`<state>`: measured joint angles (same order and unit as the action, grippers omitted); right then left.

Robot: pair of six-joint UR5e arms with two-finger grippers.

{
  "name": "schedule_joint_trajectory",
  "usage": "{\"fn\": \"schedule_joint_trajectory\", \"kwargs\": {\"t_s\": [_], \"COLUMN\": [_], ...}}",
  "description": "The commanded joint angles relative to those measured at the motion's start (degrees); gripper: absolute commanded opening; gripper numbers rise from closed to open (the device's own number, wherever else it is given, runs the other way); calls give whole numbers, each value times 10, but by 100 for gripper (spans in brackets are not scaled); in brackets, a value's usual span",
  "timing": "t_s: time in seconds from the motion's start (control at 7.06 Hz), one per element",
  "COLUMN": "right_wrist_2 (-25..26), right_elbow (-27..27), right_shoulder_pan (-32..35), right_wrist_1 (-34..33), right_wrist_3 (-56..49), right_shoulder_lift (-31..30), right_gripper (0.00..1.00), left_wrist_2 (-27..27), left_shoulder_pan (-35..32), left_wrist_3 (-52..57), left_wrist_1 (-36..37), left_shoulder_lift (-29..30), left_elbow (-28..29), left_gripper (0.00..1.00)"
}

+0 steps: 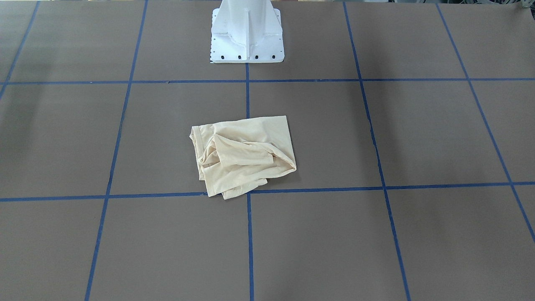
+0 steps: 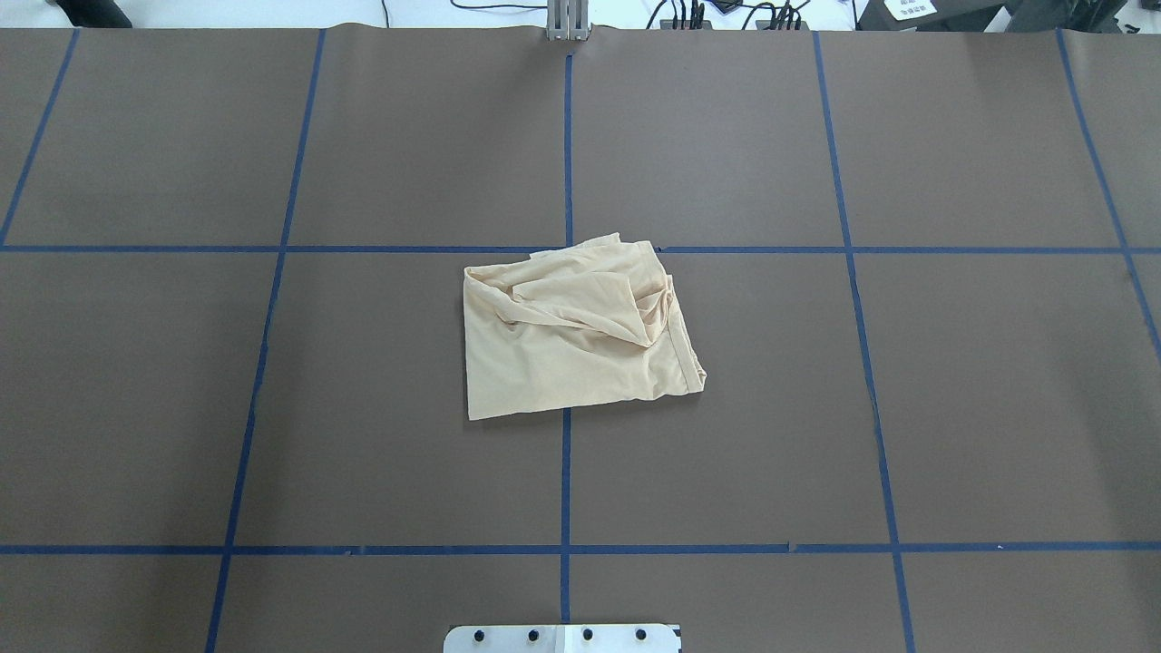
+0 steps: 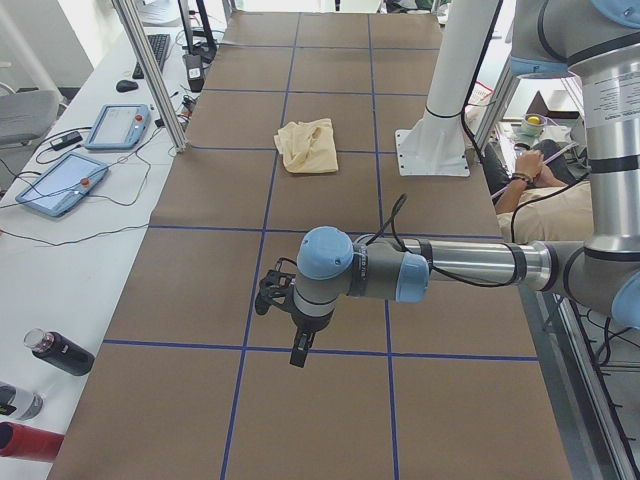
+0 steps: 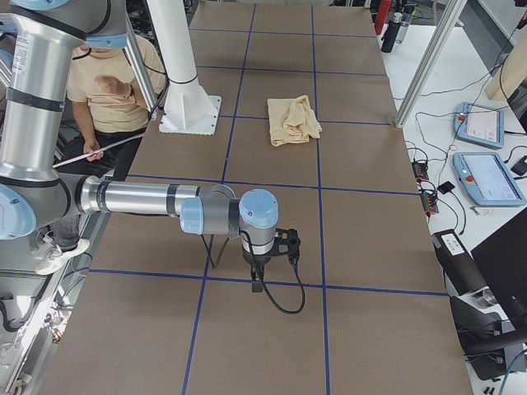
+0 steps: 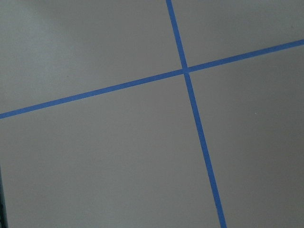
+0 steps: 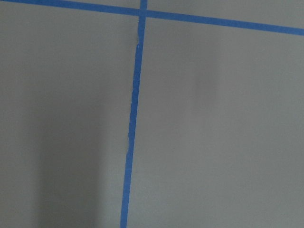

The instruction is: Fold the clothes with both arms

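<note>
The cream shirt point(image 1: 244, 154) lies crumpled in a loose rectangle at the middle of the brown table, in front of the pedestal; it also shows in the overhead view point(image 2: 571, 336) and both side views point(image 3: 308, 147) point(image 4: 293, 120). No print or neck tag shows. My left gripper point(image 3: 296, 345) hangs over the table's left end, far from the shirt. My right gripper point(image 4: 257, 280) hangs over the right end, equally far. Both show only in the side views, so I cannot tell if they are open or shut. Both wrist views show only bare table and blue tape.
The white pedestal base point(image 1: 247, 33) stands behind the shirt. Blue tape lines point(image 2: 567, 472) grid the table. A seated person point(image 4: 107, 82) is beside the pedestal. Tablets point(image 3: 60, 185), bottles point(image 3: 60, 352) and a metal post point(image 3: 150, 70) line the far bench.
</note>
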<state>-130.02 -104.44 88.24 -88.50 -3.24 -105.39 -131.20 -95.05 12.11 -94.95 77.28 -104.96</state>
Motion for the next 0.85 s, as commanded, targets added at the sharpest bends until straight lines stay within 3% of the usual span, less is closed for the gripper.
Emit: {"fn": "schedule_joint_trajectory", "kwargs": {"t_s": [0.0,0.28,0.71], "right_wrist_2": [-1,-3,-3], "right_elbow": [3,4,4], "right_shoulder_pan": [-1,-1,-1], "right_wrist_1": [9,8,9], "right_wrist_3": [0,0,0], "right_shoulder_lift": [-3,-3,-3], "right_gripper": [100,100,100], "left_wrist_2": [1,-1,-4], "left_shoulder_pan": [2,2,3], "left_wrist_3": [-3,-6,-75], "left_wrist_1": [3,4,1], "left_shoulder_lift": [0,7,1], "left_elbow": [10,39,30], "left_gripper": [100,100,100]}}
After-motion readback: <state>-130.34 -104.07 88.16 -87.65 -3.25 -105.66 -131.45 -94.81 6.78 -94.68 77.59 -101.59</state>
